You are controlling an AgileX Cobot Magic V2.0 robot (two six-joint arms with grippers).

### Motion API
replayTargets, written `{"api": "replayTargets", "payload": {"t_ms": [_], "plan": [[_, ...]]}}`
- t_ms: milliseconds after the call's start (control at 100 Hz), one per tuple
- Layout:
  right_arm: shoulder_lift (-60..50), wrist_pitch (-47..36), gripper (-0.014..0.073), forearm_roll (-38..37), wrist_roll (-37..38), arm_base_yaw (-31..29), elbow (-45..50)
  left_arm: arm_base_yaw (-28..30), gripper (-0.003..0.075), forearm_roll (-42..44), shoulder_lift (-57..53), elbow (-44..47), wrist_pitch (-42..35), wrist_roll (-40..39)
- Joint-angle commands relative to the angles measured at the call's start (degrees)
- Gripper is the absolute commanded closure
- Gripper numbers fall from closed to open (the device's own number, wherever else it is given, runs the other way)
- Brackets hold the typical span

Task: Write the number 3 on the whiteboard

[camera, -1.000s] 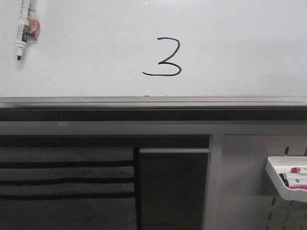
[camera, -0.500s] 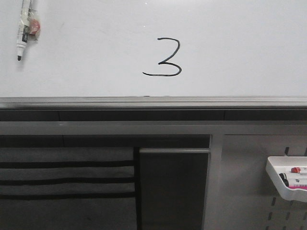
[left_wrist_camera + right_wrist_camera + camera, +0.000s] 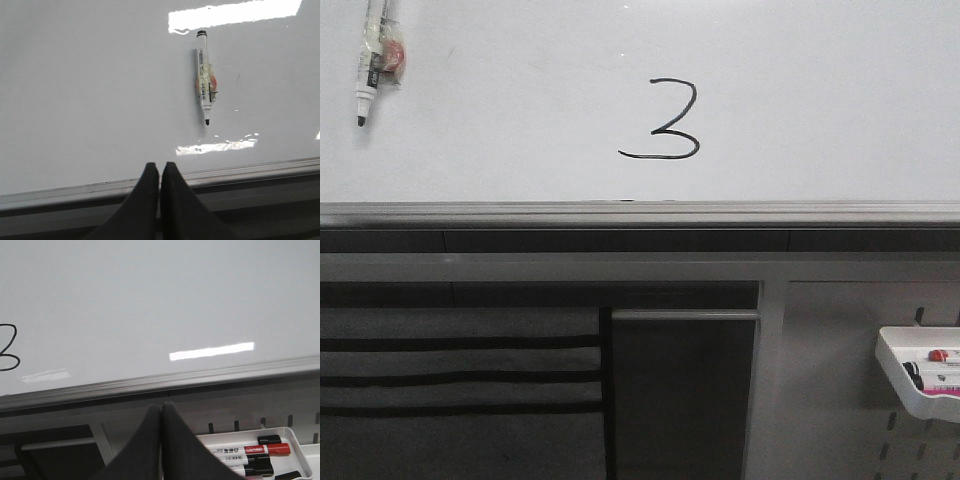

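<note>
The whiteboard [image 3: 820,100] fills the upper scene above its grey edge rail [image 3: 640,213]. The number 3 [image 3: 665,120] sits near the board's lower middle, just above the rail. A marker [image 3: 205,77] clings to the board at far left. The left gripper [image 3: 159,172] and right gripper [image 3: 161,412] both have fingers pressed together, empty, each low by the rail, well apart from the numeral. A white tray [image 3: 300,450] of markers lies by the right gripper.

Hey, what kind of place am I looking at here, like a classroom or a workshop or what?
Probably a lab or workshop test station, not clearly a classroom: a large whiteboard with a number 3 drawn on it, a marker stuck to the board, and a white tray of markers hung on a slotted grey panel.
</note>
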Motion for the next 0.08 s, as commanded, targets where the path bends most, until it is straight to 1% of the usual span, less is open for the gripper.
{"api": "replayTargets", "payload": {"t_ms": [0, 70], "plan": [[-1.2, -4.6, 0.0668, 0.0, 0.1, -0.4, 1.2, 0.1, 0.0738, -0.5, -1.8, 0.1, -4.2, -0.5], [-1.2, -4.6, 0.0668, 0.0, 0.1, -0.4, 1.2, 0.1, 0.0738, -0.5, -1.8, 0.1, -4.2, -0.5]]}}
